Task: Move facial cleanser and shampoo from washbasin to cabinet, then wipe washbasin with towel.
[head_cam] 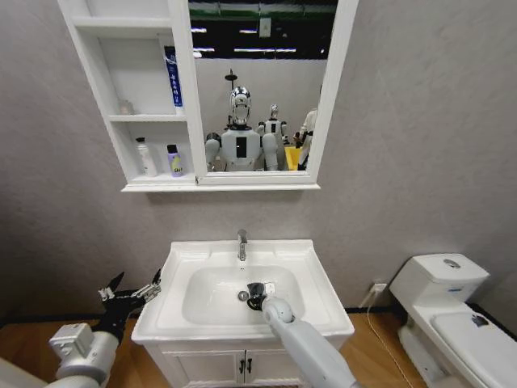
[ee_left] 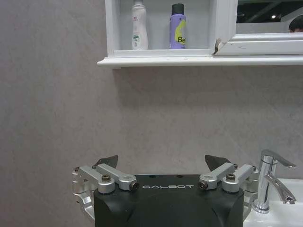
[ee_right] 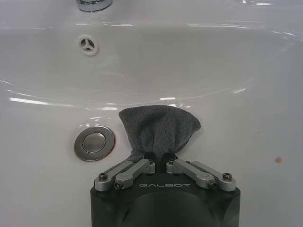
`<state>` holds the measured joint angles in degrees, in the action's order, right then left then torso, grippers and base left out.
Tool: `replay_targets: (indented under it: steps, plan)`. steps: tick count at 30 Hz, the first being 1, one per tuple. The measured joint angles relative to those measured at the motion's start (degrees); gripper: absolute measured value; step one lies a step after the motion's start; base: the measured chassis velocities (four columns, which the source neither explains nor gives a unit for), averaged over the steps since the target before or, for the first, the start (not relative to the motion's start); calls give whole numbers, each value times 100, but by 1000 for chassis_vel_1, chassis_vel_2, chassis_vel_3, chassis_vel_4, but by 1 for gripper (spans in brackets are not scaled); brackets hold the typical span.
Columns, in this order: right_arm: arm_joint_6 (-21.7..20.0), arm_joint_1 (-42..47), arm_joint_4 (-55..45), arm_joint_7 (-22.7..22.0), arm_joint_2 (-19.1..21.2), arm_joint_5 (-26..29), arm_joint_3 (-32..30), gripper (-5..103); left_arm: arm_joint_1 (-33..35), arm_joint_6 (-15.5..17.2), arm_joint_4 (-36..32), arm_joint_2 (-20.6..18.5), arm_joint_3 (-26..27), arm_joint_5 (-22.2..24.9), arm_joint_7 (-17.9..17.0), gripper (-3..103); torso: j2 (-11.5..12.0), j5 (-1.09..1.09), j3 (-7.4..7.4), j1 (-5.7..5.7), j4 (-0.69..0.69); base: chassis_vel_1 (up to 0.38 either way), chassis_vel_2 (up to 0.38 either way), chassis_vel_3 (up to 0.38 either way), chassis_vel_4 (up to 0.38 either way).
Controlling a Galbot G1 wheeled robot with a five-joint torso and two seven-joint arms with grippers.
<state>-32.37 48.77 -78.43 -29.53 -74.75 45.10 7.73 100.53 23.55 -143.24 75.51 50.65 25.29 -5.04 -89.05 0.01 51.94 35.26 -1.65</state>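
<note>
L gripper (head_cam: 129, 293): idle, fingers spread wide, nothing in them; hangs just off the washbasin's left edge, facing the grey wall.
R gripper (ee_right: 161, 158): down in the bowl, fingers closed tight, pinching a bunched corner of the towel (ee_right: 158, 130).
Towel: dark grey, fans out ahead of the R fingertips, lies on the bowl floor just beside the chrome drain plug (ee_right: 94, 143).
Washbasin (head_cam: 315, 283): white rect top, oval bowl; overflow hole (ee_right: 87, 44) on the back wall of the bowl, chrome tap (head_cam: 241, 244) at the back rim.
Vanity (head_cam: 206, 368): white doors, black handles, under the basin.
Toilet (head_cam: 448, 315): white, well right of the basin.
Cabinet (head_cam: 184, 121): on the wall above the tap, joined to mirror (head_cam: 258, 81).
Lowest shelf: white bottle (ee_left: 138, 26) + purple bottle w/ black cap (ee_left: 177, 27), upright, near each other.
Mid shelf: blue tube (head_cam: 174, 77) standing at its right side.
</note>
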Motion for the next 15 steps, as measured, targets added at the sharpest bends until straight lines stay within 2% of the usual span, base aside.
replay_targets:
  steps: [11, 15]
  plan:
    - [-64, 129, -308, -530, 279, 34, -83, 5, 0, 0, 0, 0, 0, 0, 0, 100, 0, 0, 0, 0, 1, 0, 0, 0, 0]
    - [-41, 93, -282, -600, 338, -178, -161, 5, 0, 0, 0, 0, 0, 0, 0, 100, -1, 0, 0, 0, 2, 0, 0, 0, 0]
